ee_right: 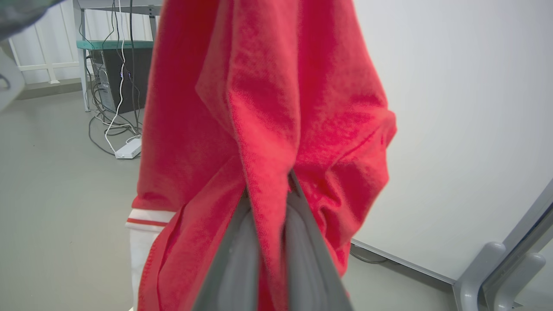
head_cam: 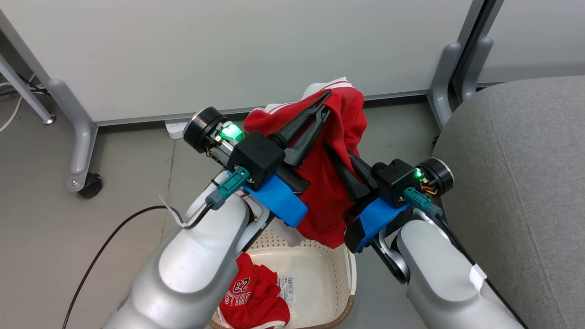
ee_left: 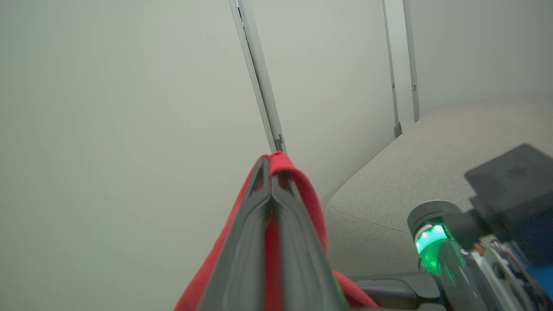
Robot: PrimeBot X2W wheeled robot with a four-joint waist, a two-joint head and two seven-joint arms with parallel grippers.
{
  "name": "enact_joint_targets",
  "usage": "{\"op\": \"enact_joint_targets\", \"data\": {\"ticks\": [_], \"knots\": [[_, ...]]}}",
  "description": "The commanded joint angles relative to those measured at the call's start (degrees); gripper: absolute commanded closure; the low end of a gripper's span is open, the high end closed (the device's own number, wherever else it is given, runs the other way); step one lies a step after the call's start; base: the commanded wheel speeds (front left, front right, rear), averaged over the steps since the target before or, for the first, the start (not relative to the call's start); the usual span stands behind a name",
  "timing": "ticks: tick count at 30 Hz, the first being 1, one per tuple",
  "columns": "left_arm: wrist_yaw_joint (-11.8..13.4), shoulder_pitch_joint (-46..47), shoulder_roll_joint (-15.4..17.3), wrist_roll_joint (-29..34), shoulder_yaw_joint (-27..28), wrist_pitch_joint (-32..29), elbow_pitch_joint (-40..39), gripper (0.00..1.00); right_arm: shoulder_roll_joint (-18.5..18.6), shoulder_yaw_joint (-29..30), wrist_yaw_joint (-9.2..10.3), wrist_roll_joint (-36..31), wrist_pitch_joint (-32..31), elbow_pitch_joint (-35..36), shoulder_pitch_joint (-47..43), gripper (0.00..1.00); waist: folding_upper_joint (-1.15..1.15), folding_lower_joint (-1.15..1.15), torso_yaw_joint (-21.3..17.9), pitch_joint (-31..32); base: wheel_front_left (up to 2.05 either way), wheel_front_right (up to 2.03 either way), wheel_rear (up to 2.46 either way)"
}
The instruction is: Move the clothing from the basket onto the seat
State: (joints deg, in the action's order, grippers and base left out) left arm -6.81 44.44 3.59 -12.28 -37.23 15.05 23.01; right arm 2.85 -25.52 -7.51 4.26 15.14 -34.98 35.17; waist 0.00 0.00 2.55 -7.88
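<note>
Left claw [head_cam: 326, 104] and right claw [ee_right: 268, 194] are both clamped on the red garment [head_cam: 329, 201], which dangles top-to-bottom mid-frame over the basket [head_cam: 327, 269]. Grey seat [head_cam: 516, 183] sits frame right, on the right arm's side, so I'd swing that way.

You had a white partition [head_cam: 237, 50] across the frame's top, its black castor [head_cam: 91, 185] at left, a white power strip [head_cam: 175, 129] beneath it.

Lab or office, wheeled partition panels [head_cam: 228, 55], computer tower [ee_right: 134, 73], cable tangle [ee_right: 108, 125]
</note>
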Motion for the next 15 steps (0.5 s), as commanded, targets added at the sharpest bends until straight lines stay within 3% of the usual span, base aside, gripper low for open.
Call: {"op": "enact_joint_targets", "data": {"ticks": [1,5,6,7,15], "knots": [[-0.3,-0.5,0.1,0.2,0.3,0.2,0.1,1.00,0.1,-0.1,0.04,0.4,0.0,0.2,-0.2,1.00,0.00,0.00,0.0,0.0,0.00,0.00,0.00],[-0.3,-0.7,0.1,0.1,0.2,0.2,0.2,1.00,0.1,-0.1,0.04,0.4,0.0,0.2,-0.4,1.00,0.00,0.00,0.0,0.1,0.00,0.00,0.00],[-0.3,-0.7,0.0,0.0,0.3,0.2,0.3,0.81,0.1,-0.1,0.04,0.5,0.0,0.3,-0.4,1.00,0.00,0.00,0.0,0.1,0.00,0.00,0.00],[-0.3,-0.8,0.0,0.1,0.3,0.2,0.5,0.00,0.1,-0.1,0.04,0.6,0.0,0.3,-0.4,1.00,0.00,0.00,0.0,0.1,0.00,0.00,0.00],[-0.3,-0.8,0.0,0.3,0.4,0.2,1.2,0.00,0.1,0.3,0.04,1.3,0.0,0.7,-0.3,1.00,0.00,0.00,-0.1,-0.3,0.00,0.00,0.00]]}}
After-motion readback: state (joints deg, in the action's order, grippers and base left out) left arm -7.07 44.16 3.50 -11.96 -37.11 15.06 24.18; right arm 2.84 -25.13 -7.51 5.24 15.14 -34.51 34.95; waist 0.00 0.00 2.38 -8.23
